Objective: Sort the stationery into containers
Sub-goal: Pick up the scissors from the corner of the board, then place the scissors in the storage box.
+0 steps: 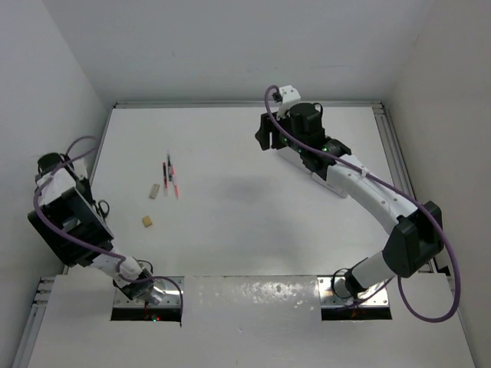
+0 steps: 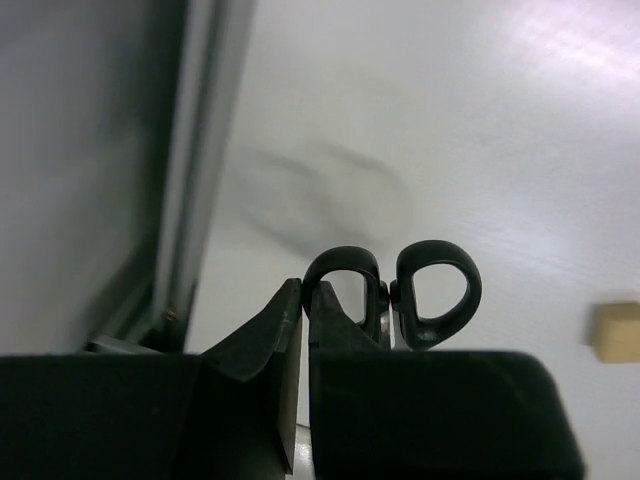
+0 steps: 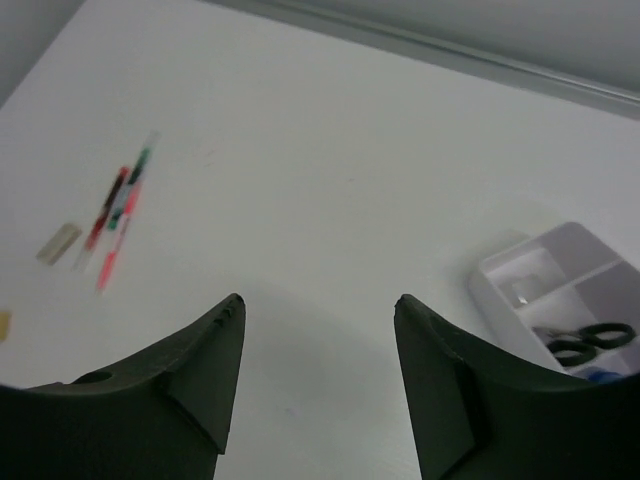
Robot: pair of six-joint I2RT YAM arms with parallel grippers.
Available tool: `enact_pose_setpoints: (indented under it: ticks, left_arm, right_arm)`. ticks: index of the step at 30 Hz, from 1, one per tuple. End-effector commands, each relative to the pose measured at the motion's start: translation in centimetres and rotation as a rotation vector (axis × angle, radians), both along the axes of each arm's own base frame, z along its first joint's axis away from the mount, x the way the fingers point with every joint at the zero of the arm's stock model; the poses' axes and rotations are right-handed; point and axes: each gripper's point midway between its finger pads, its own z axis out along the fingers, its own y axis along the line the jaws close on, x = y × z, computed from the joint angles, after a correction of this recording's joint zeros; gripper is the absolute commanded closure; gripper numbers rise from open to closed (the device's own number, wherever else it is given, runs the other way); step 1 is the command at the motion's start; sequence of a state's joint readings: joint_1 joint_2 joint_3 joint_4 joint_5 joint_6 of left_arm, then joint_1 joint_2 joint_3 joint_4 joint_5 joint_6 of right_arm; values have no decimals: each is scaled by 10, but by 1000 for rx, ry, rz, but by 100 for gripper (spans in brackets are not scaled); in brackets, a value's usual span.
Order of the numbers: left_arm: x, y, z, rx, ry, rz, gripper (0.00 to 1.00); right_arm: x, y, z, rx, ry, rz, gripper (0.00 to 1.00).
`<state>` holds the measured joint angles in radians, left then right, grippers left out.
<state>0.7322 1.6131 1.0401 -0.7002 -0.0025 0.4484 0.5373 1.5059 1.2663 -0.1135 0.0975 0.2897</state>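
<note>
Left gripper (image 2: 306,300) pinched shut, black scissors (image 2: 435,290) just beside its fingers, hold unclear, while right gripper (image 3: 318,305) hangs partly open over bare table.

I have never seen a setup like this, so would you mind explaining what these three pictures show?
Two robot arms are bolted at the near edge of a table. The overhead picture shows both; the other two come from cameras on their wrists. On it lie thin pens, a pale eraser and a smaller tan eraser. The right gripper is open and empty; beyond it a white organiser holds black scissors. The left gripper is shut, with scissor handles just past its fingers; whether it grips them is unclear.
</note>
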Motion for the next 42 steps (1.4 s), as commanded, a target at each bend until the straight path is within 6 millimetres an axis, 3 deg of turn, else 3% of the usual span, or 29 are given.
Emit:
enact_pose_setpoints:
  ticks: [1, 2, 3, 5, 6, 8, 9, 10, 11, 13, 14, 17, 18, 21, 32, 37, 38, 41, 42]
  left_arm:
    - [59, -4, 106, 104, -284, -131, 100]
    - [71, -17, 122, 80, -343, -179, 100]
    - [86, -33, 152, 90, -404, -242, 100]
    - [102, -63, 176, 36, -474, -332, 100]
    - [120, -85, 199, 28, -530, -405, 100]
    - [137, -119, 219, -26, -601, -482, 100]
    - [149, -152, 226, -56, -625, -564, 100]
    - [156, -169, 237, -73, -660, -590, 100]
    - [166, -202, 243, -85, -691, -670, 100]
    - [174, -229, 255, -95, -732, -726, 100]
    - [176, -253, 260, -102, -750, -785, 100]
    - [179, -285, 272, -128, -770, -858, 100]
    - [178, -304, 269, -157, -759, -902, 100]
    - [172, -335, 268, -177, -747, -970, 100]
    - [160, -368, 258, -144, -717, -1053, 100]
    - [157, -374, 268, -146, -735, -1079, 100]
    - [157, -374, 268, -145, -734, -1084, 100]
    - [154, -374, 264, -151, -726, -1087, 100]
    - [153, -375, 264, -159, -725, -1092, 100]
  right_arm:
    - [-18, 47, 26, 86, -31, 247, 39]
    - [-22, 58, 31, 99, -32, 288, 39]
    - [-26, 67, 28, 108, -18, 333, 39]
    - [-32, 81, 33, 123, -19, 378, 39]
    - [-33, 87, 39, 146, -26, 392, 39]
    - [-35, 101, 50, 200, -47, 439, 37]
    - [-36, 108, 59, 246, -54, 454, 34]
    - [-37, 116, 63, 275, -54, 485, 31]
    - [-35, 122, 74, 320, -73, 490, 21]
    - [-31, 131, 84, 358, -86, 502, 19]
    - [-30, 135, 91, 379, -101, 512, 19]
    - [-27, 144, 101, 395, -129, 530, 18]
    - [-26, 145, 100, 397, -129, 529, 18]
    - [-24, 153, 92, 404, -117, 539, 18]
    - [-42, 175, 51, 366, -9, 578, 26]
    - [-40, 183, 37, 353, 37, 577, 40]
    - [-39, 183, 37, 351, 35, 575, 44]
    - [-35, 182, 34, 333, 33, 540, 79]
    - [-33, 181, 32, 331, 33, 531, 86]
